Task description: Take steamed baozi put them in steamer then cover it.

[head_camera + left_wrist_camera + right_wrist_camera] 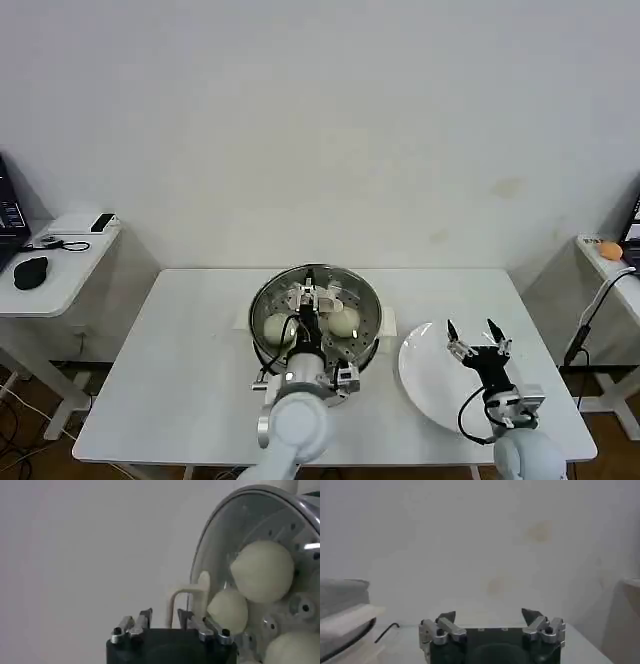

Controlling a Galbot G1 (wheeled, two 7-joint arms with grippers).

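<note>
Baozi are already seen inside the steamer (pixel 316 318), and the plate (pixel 432 378) is left bare, so the loading step is judged done. What remains is the withdrawal of the arm.

The table (pixel 180 360) is the largest thing in the scene, with the steamer resting on it directly beneath the left gripper (pixel 316 297). The plate is found under and just ahead of the open fingers of the right gripper (pixel 470 336), which is held idle and has hold of nothing; in the right wrist view its two fingertips are seen well apart with only bare surface beyond them.

The cover (pixel 240 540) is seen over the steamer in the left wrist view, its metal rim curving around the buns behind the glass. Whether it is fully seated on the steamer's rim cannot be told. Its white handle (pixel 192 597) is found between the left gripper's fingers (pixel 186 618), which are wide open about it; it is merely flanked, not pinched.

Three baozi (pixel 262 571) are made out through the glass, beyond the left fingertips and close together. Two (pixel 277 328) are seen from the head view, one to each side of the left fingers; a fourth is not made out.
</note>
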